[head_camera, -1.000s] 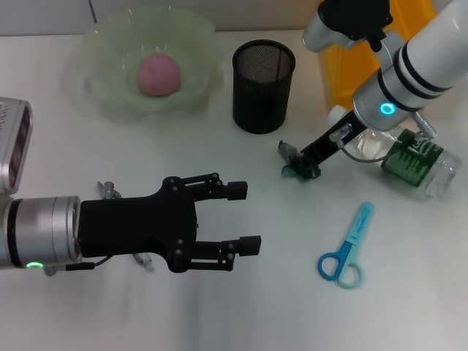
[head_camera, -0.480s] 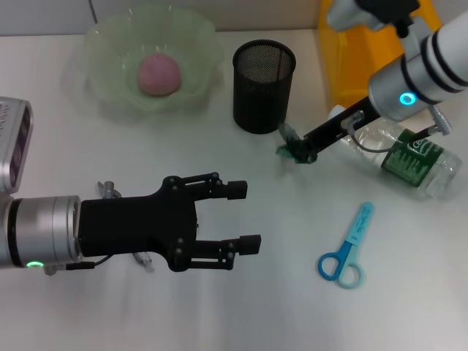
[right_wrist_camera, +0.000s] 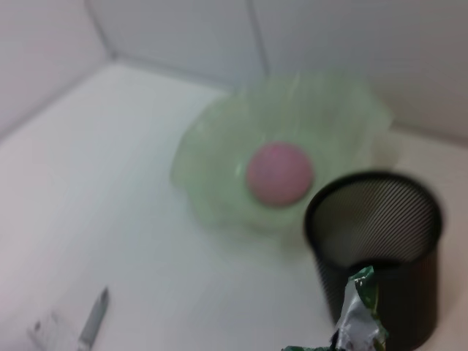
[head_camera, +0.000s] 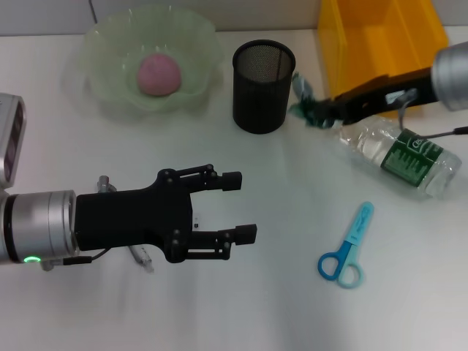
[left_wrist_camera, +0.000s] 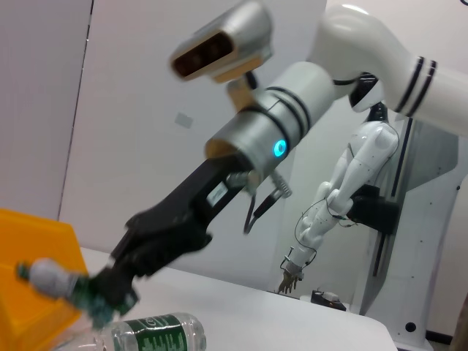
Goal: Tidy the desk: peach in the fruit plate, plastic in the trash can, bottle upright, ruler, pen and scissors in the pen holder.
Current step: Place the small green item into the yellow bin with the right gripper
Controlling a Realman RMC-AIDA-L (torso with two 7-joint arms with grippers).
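Observation:
My right gripper [head_camera: 319, 112] is shut on a crumpled green plastic wrapper [head_camera: 303, 102] and holds it above the table between the black mesh pen holder [head_camera: 263, 86] and the yellow trash can [head_camera: 380, 40]. The wrapper also shows in the right wrist view [right_wrist_camera: 357, 311] and the left wrist view [left_wrist_camera: 93, 298]. A pink peach [head_camera: 159, 74] lies in the green fruit plate [head_camera: 110, 51]. A clear bottle [head_camera: 401, 151] with a green label lies on its side. Blue scissors [head_camera: 348, 248] lie at the front right. My left gripper [head_camera: 241, 205] is open and empty over the table's middle left.
A clear pen or ruler [head_camera: 140, 256] lies partly hidden under my left arm. The right wrist view shows the peach [right_wrist_camera: 279, 173], the pen holder [right_wrist_camera: 376, 227] and a pen-like item [right_wrist_camera: 91, 329] on the table.
My right gripper has lifted the plastic wrapper nearly straight up off the table. The left gripper has barely moved.

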